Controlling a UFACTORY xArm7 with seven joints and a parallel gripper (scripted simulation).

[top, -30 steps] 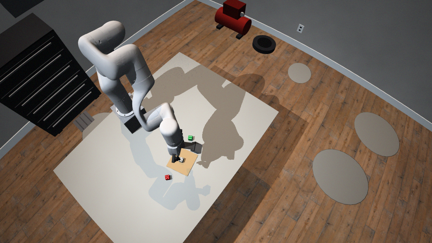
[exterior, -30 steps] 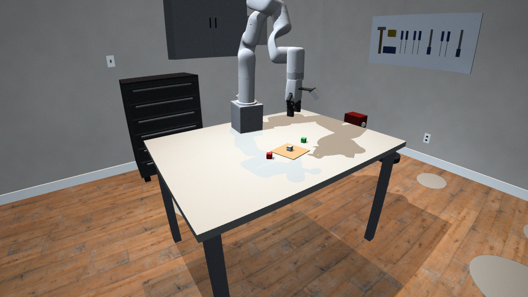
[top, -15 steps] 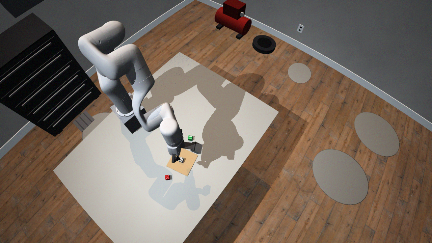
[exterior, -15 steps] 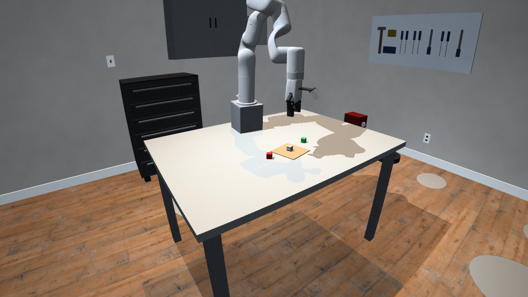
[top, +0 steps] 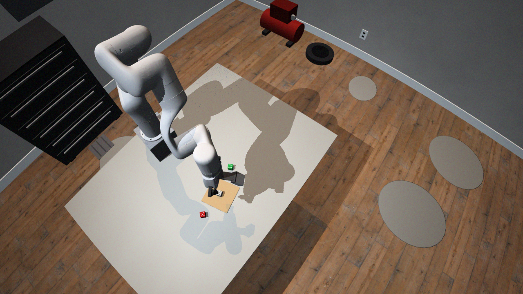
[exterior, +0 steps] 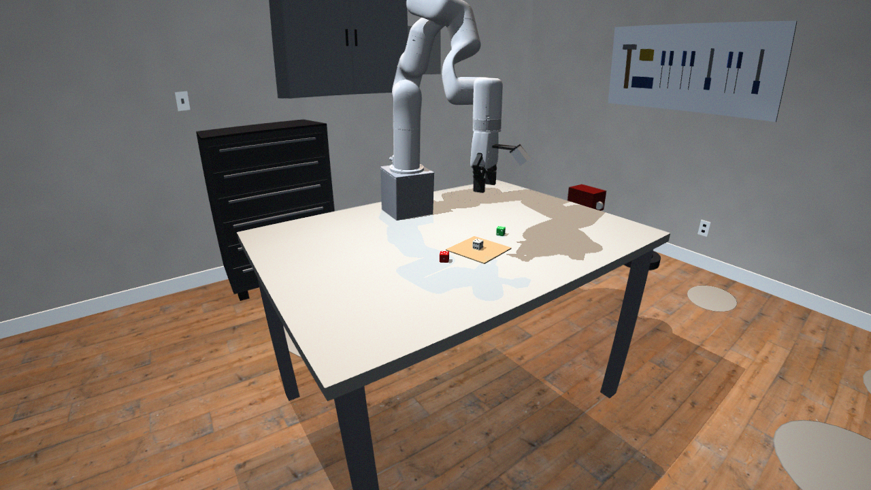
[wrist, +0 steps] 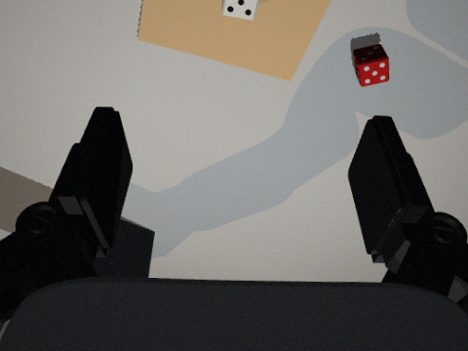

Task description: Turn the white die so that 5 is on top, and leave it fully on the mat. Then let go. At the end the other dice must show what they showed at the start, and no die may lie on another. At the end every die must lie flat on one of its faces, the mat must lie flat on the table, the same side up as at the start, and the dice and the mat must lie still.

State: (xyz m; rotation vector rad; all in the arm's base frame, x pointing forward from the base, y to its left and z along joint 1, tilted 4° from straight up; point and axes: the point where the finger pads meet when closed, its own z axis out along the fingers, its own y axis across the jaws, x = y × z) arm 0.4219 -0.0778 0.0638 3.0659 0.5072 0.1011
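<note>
White die sits flat on the mat, well inside all the edges of the counter, between the edge by the arm's base and the long edge opposite. Its upper face seems to read 5, though the wrist view crops it, so the turning looks done. The jaws are spread with nothing between them, raised well apart from it, so the release looks done too. The red die and green die lie flat off the mat; their starting faces cannot be checked. Probably all that is left is keeping everything still. Being a cube, it has no long axis; the 5 faces up, and its sides look slightly turned from the mat's edges and slant against the counter's.
</note>
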